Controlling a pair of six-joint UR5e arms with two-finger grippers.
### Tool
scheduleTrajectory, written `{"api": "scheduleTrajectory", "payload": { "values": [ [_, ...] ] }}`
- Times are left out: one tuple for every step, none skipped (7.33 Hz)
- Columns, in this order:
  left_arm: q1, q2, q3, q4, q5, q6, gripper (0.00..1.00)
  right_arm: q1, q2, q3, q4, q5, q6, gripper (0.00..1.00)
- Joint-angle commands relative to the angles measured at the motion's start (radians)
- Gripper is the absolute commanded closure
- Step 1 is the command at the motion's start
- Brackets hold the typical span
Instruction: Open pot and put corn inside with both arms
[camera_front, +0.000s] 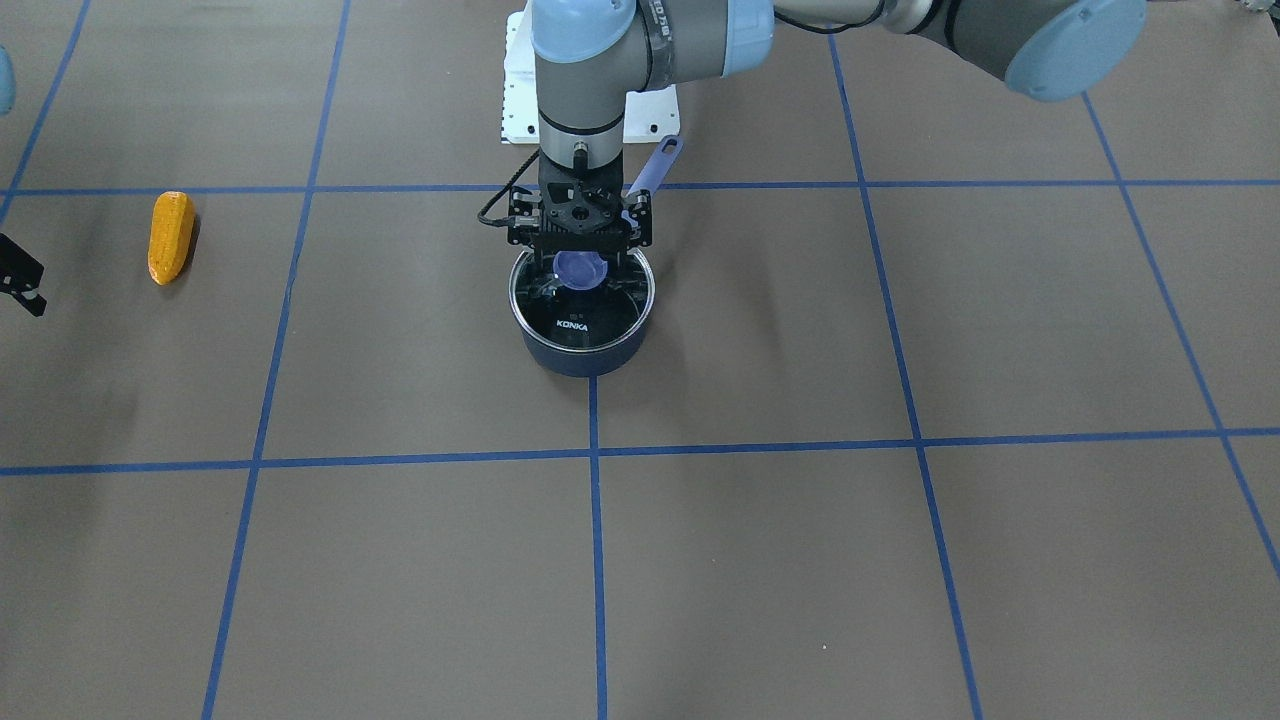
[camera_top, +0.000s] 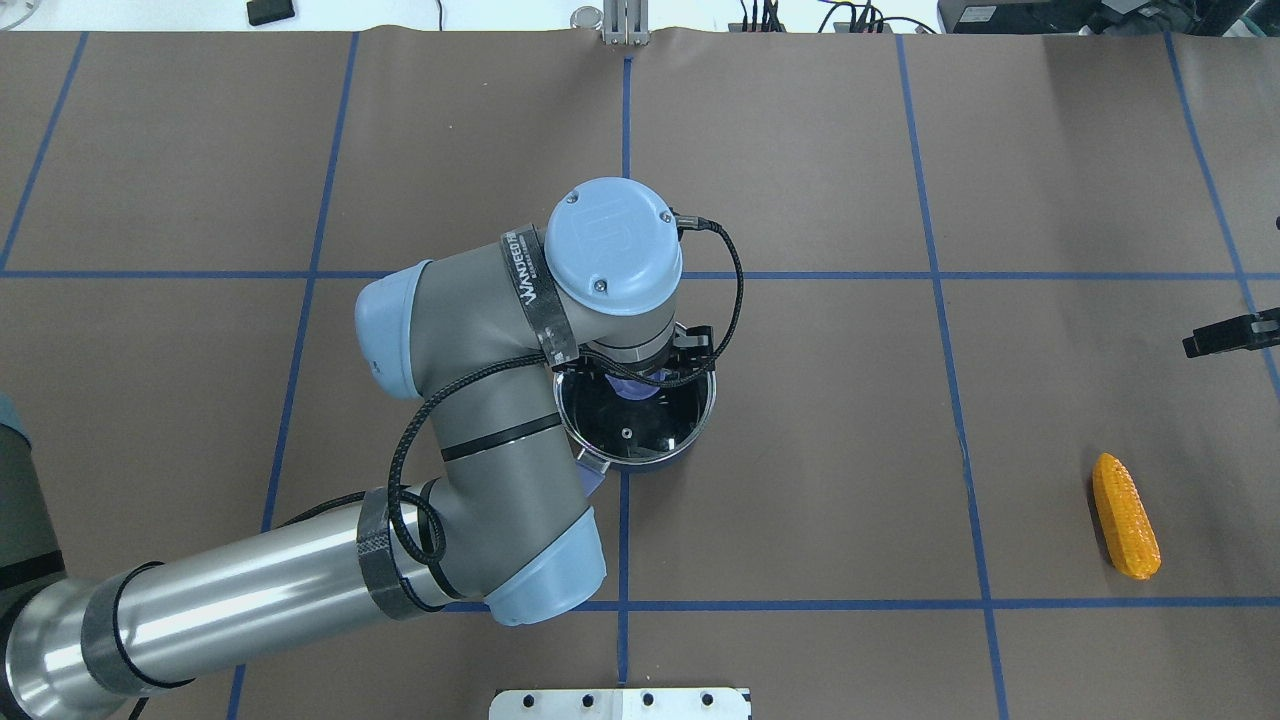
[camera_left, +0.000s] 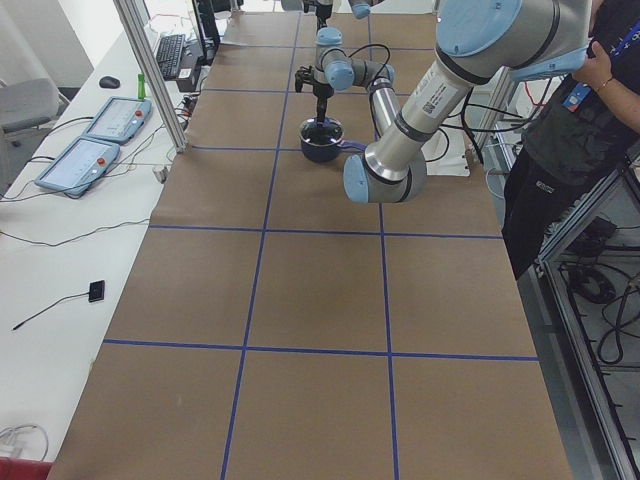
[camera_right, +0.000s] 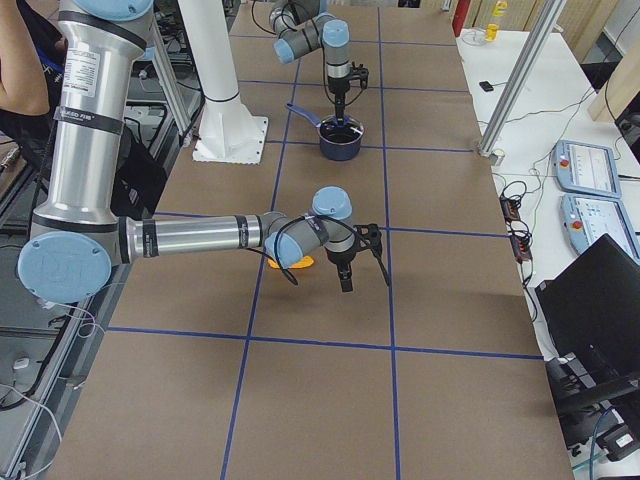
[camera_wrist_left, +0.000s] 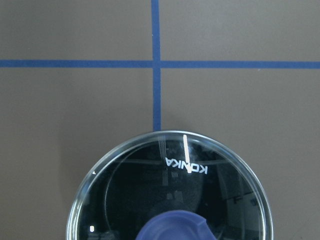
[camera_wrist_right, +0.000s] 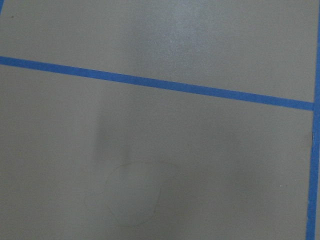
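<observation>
The dark navy pot (camera_front: 580, 350) stands at the table's middle with its "KONKA" glass lid (camera_front: 585, 312) on it. Its lavender handle (camera_front: 656, 163) points toward the robot. My left gripper (camera_front: 580, 250) hangs straight down over the lid's blue knob (camera_front: 580, 270); its jaws look open on either side of the knob. The left wrist view shows the lid (camera_wrist_left: 175, 185) and the knob (camera_wrist_left: 172, 227). The yellow-orange corn (camera_top: 1126, 515) lies flat on the table far to my right. My right gripper (camera_top: 1230, 336) hovers beyond the corn, cut off by the view's edge.
The white base block (camera_top: 620, 703) sits at the near edge, behind the pot's handle. Blue tape lines divide the brown table. An operator (camera_left: 570, 130) stands beside the table at the robot's side. Teach pendants (camera_left: 90, 150) lie on a side bench.
</observation>
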Motion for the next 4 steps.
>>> {"api": "scheduleTrajectory", "payload": {
  "values": [
    [0.005,0.005,0.000,0.000,0.011,-0.001,0.07,-0.002,0.001,0.000,0.000,-0.003,0.000,0.00],
    [0.005,0.005,0.000,0.000,0.011,-0.001,0.12,-0.002,0.003,0.000,0.000,-0.004,0.000,0.00],
    [0.005,0.006,0.003,-0.002,0.011,0.002,0.15,-0.002,0.003,0.000,0.000,-0.005,0.000,0.00],
    [0.005,0.006,0.012,-0.005,0.011,0.004,0.18,-0.002,0.004,-0.002,0.000,-0.005,0.000,0.00]
  ]
}}
